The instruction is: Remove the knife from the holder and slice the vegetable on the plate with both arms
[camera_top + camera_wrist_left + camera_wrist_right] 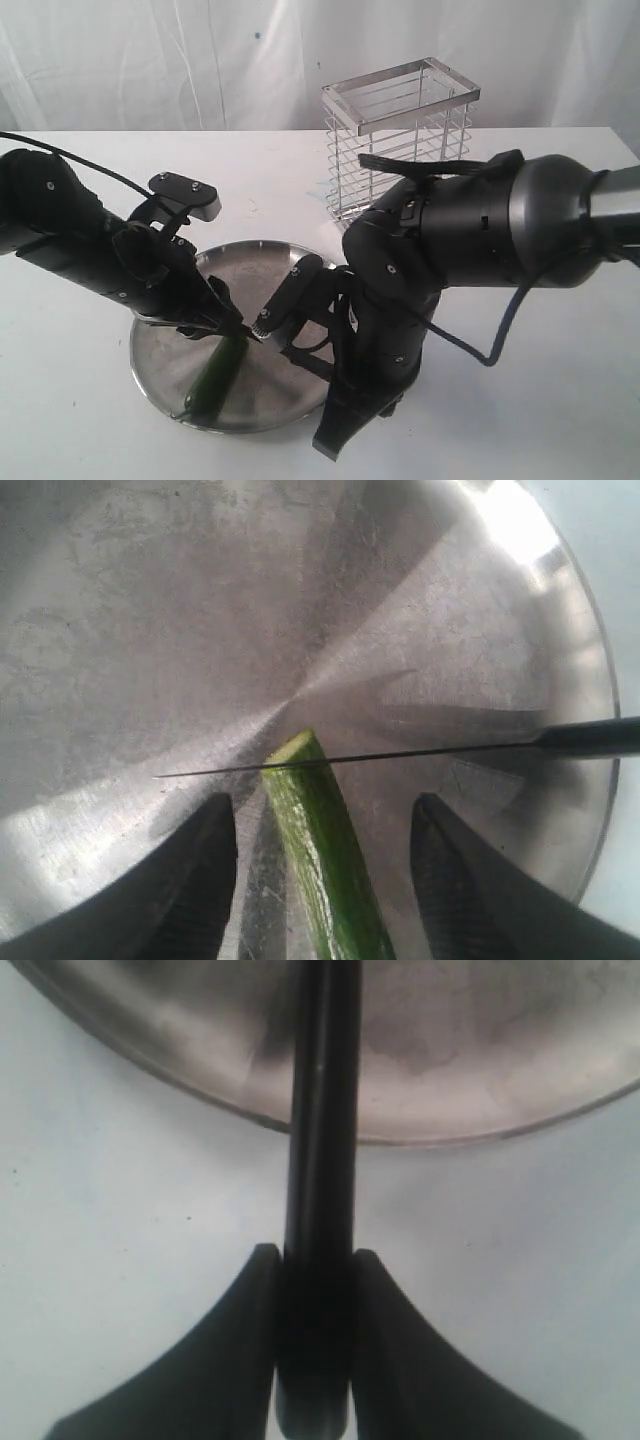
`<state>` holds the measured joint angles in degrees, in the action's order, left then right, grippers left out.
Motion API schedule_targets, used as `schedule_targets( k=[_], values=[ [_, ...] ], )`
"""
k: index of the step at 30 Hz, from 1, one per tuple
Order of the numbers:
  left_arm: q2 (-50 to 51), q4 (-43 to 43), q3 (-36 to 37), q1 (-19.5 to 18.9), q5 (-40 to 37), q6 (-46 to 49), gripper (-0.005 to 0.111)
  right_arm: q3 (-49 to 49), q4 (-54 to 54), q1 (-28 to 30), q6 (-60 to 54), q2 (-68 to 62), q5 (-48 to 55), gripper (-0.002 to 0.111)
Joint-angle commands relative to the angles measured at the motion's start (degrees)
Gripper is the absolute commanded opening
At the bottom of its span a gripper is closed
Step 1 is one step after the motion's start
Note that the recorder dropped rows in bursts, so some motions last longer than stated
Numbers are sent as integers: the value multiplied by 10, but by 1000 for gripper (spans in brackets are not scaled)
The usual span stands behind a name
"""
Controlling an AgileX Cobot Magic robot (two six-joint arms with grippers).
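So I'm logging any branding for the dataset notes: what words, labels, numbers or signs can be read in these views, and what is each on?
No text can be read in any of the three views.
The plate shows only scuffs and glare, no legible marks.
The knife and the holder bear no visible writing.
The right arm and left arm show screws and cables, but no readable label.

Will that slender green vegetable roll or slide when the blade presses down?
Probably. The slender green vegetable looks round and glossy on the smooth steel plate, so it may roll. The left tool's fingers flank it without touching, hardly bracing it.
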<state>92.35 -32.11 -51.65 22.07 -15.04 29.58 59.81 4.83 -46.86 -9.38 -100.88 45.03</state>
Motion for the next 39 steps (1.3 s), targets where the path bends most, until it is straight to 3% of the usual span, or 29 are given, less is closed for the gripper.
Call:
schedule_targets(
  k=[1, 36, 39],
  values=[
    [-5, -4, -1, -2, -12, 1, 57, 3, 2, 0, -6, -24, 5, 0],
    [9, 24, -1, -2, -4, 1, 56, 24, 1, -23, -8, -26, 54, 0],
    [27, 30, -1, -2, -3, 1, 50, 24, 1, -23, -8, -26, 54, 0]
  ],
)
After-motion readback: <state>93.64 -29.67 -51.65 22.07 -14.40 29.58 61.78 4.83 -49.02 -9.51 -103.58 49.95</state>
